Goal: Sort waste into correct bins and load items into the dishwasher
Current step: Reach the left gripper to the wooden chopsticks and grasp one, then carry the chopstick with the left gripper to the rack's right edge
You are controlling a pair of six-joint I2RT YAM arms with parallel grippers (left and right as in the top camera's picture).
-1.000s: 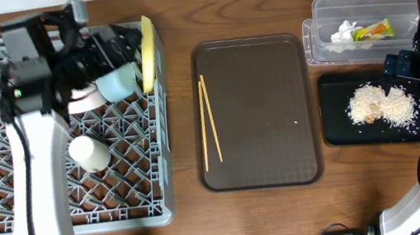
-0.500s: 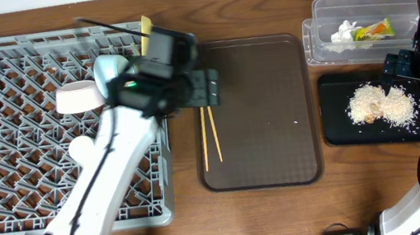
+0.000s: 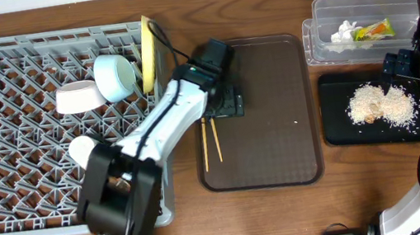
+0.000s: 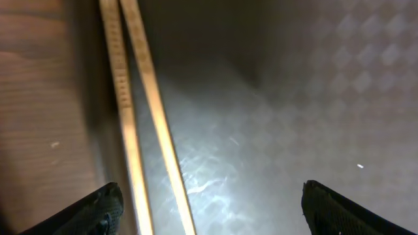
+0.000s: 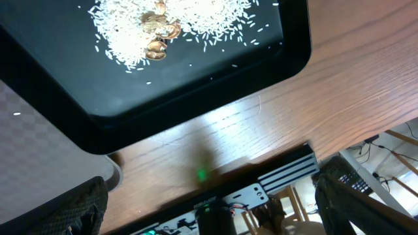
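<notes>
Two wooden chopsticks [image 3: 216, 143] [image 4: 142, 85] lie along the left side of the dark brown serving tray [image 3: 278, 124]. My left gripper [image 3: 224, 103] [image 4: 209, 210] hovers low over their upper part, open, with both sticks just inside the left finger [image 4: 98, 210]. The grey dish rack [image 3: 1, 174] holds the upright yellow plate [image 3: 148, 53], the light blue bowl [image 3: 114, 76], the white bowl [image 3: 78, 97] and the white cup [image 3: 90, 152]. My right gripper [image 3: 411, 66] [image 5: 209, 202] stands open and empty above the black tray [image 3: 337, 130] [image 5: 78, 98] of rice crumbs [image 3: 379, 105] [image 5: 163, 26].
The clear tub [image 3: 360, 5] at the back right holds the white tissue [image 3: 345, 31] and the green-and-yellow wrapper [image 3: 375, 29]. Wooden tabletop [image 5: 326, 78] runs between the black tray and the table's front edge. The left arm stretches from the rack's front corner across to the brown tray.
My left arm has swung right, from over the dish rack to the brown tray's left edge above the chopsticks. The blue bowl now shows in the rack. The right arm is still.
</notes>
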